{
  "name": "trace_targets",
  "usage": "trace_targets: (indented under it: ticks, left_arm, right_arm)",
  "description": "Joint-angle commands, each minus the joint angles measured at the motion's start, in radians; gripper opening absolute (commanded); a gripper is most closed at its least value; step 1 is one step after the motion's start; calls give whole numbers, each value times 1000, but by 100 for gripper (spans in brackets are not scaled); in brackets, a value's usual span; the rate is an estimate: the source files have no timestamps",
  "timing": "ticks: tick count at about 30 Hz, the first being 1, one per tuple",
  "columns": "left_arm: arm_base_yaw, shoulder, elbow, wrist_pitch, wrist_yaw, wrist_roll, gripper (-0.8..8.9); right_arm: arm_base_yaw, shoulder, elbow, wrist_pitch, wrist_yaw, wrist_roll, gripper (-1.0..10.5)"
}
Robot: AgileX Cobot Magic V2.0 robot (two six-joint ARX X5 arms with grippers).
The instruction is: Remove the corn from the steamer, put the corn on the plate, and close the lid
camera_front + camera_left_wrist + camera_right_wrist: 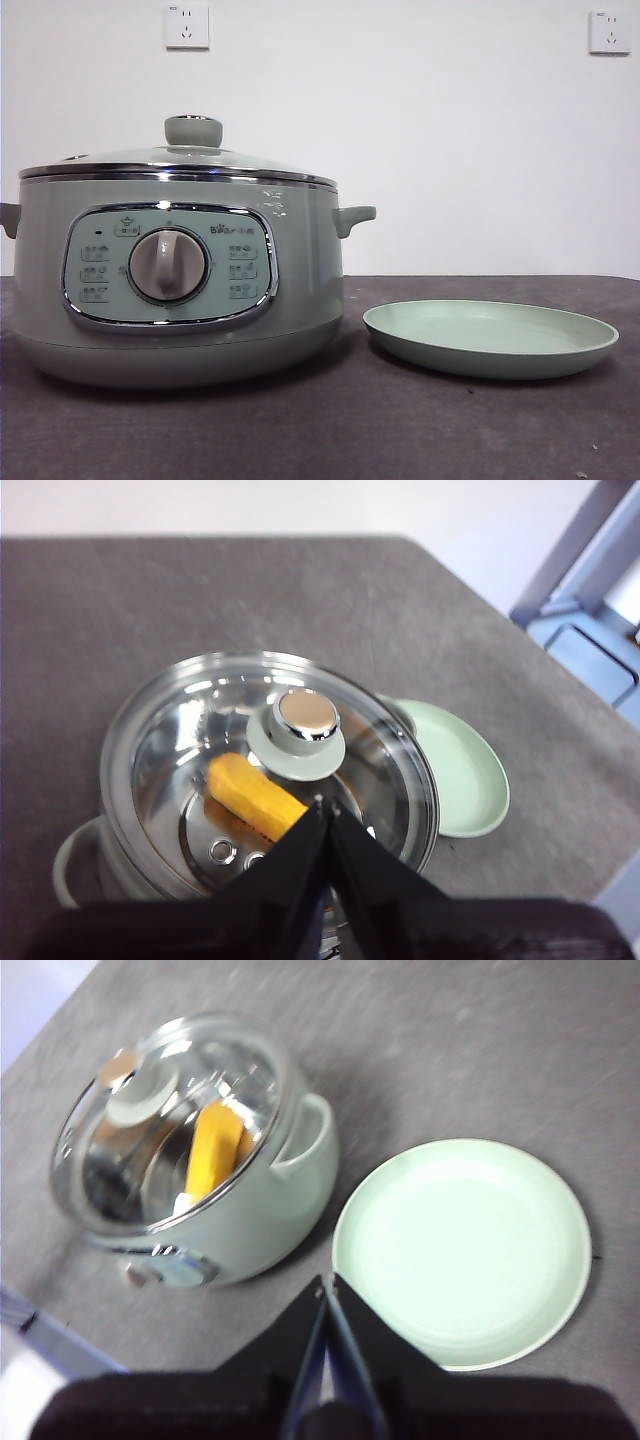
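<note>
The dark grey table point(330, 430) holds the steamer point(175, 290). The plate point(490, 338) sits on it just beside the steamer.

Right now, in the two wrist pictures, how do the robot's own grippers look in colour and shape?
The left gripper and the right gripper look alike: each has two plain black jaws, broad at the base and tapering to a narrow point, rising from a dark, blurred body. No cables, markings or labels are visible. The left one's tips show small pale spots.
</note>
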Motion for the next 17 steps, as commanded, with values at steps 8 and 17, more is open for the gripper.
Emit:
trace_targets:
  ticks: [8,17]
  left_arm:
    - [-33,167,32,84,10,-25,440]
    - [-243,330,59,213,-167,-50,439]
  right_arm:
    - [-1,60,15,32,0,-36,448]
    - [-1,79,15,79,2,7,441]
